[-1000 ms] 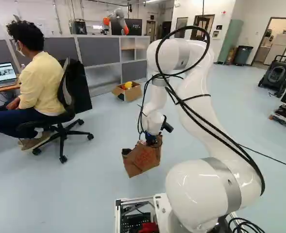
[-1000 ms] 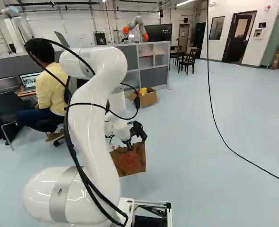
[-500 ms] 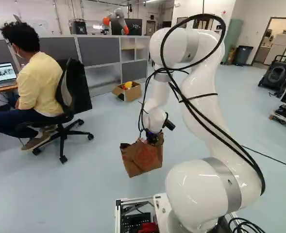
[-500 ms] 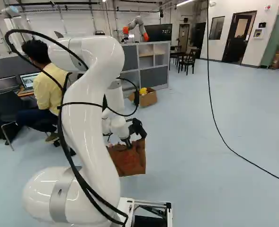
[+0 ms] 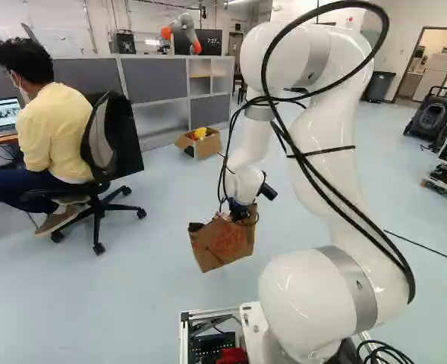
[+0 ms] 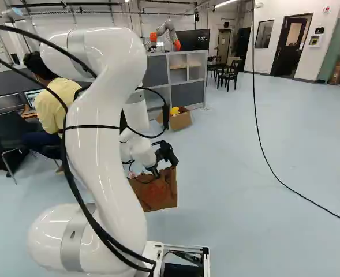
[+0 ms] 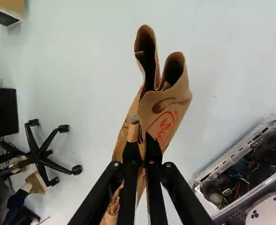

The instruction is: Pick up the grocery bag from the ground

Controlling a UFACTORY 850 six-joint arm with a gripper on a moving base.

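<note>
I read 7:27 on the black screen [image 6: 194, 40]; red lettering [image 7: 162, 128], partly curved away, marks the paper grocery bag [image 7: 173, 104].

Two base views look ahead and slightly down from behind the white arm [image 5: 344, 186], one from each side, sharing the cardboard box [image 5: 208, 147] and paper bag [image 5: 225, 244]. The wrist view looks down, close above that bag.

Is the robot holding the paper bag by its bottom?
No, the jaws pinch the paper bag at its top edge.
</note>
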